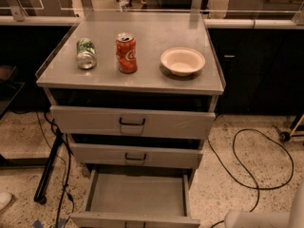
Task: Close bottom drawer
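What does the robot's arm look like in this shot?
Only a smooth, pale, rounded arm segment shows, in the lower right corner, with no cables or markings visible on it. The gripper is out of frame.

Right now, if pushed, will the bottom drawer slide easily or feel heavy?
It probably slides easily: the bottom drawer looks empty, so it is likely light. It looks like metal, so it should stay stiff. The gripper is out of view; only a white arm piece shows at lower right.
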